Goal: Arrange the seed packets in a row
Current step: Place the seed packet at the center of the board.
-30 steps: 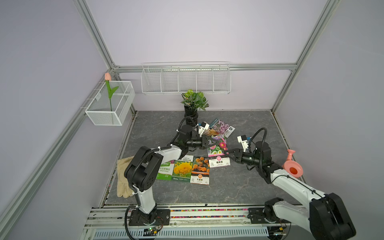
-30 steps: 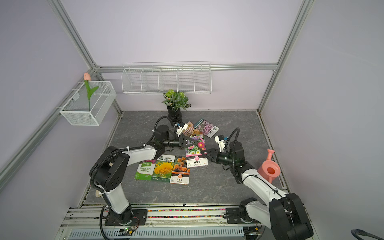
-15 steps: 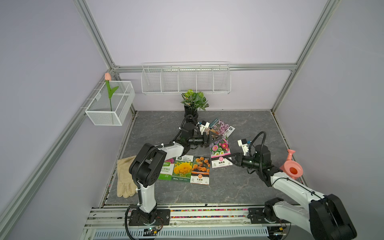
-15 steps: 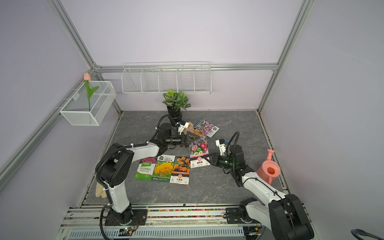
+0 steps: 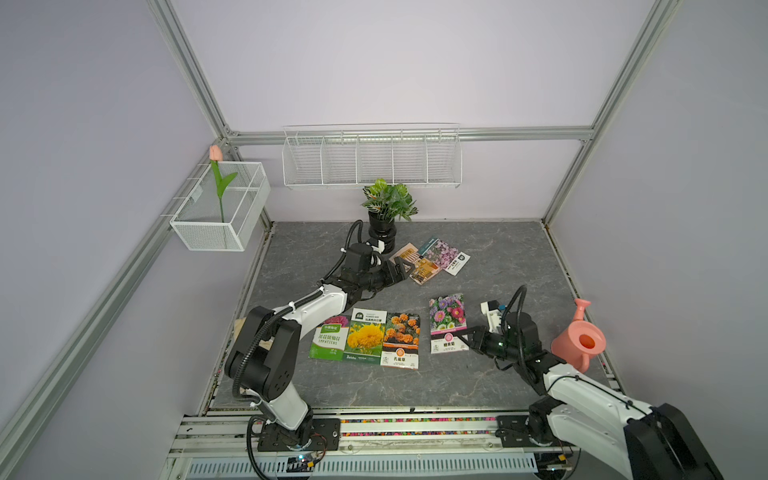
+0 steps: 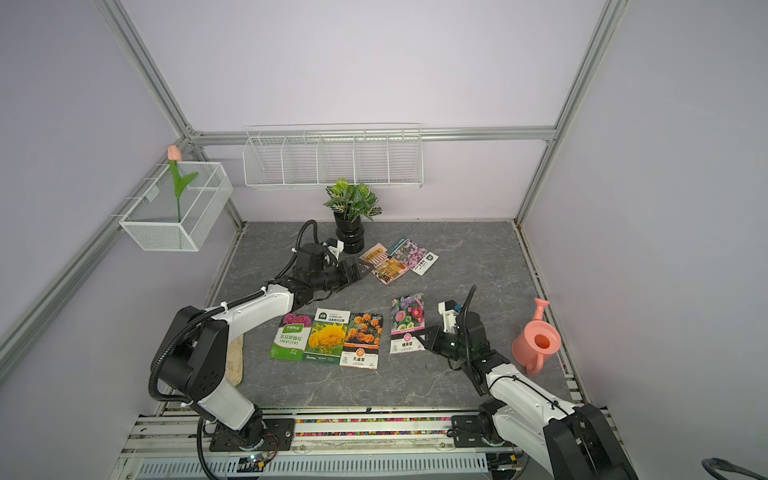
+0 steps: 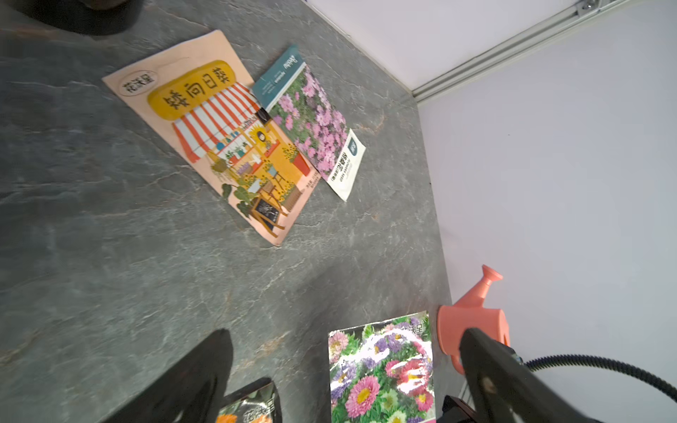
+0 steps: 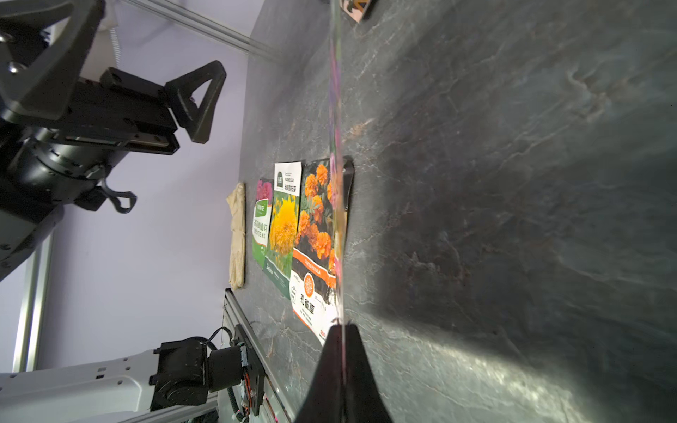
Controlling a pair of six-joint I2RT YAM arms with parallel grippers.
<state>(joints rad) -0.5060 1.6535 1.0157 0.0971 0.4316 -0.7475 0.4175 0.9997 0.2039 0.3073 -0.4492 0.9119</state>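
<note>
Enclosure: plain lilac walls (image 5: 395, 62) on three sides, braced at the corners by aluminium frame (image 5: 519, 134) members. Tabletop (image 5: 498, 257): dark grey, stone-veined, evenly lit. White wire rack (image 5: 372, 158) of five compartments mounted on the wall at 12 o'clock. White wire basket (image 5: 208, 237) hung at 10 o'clock. Slotted rail (image 5: 374, 440) along 6 o'clock.

Bright, even overhead light. Glare whitens the mixed pink packet (image 7: 381, 370) seen between the fingers of the left gripper (image 7: 346, 338); a soft shadow spreads beside the blurred right gripper (image 8: 342, 326).

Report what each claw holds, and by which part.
The right claw pinches the mixed pink packet by the side edge at its white-label end. The left claw is open, holding nothing.
</note>
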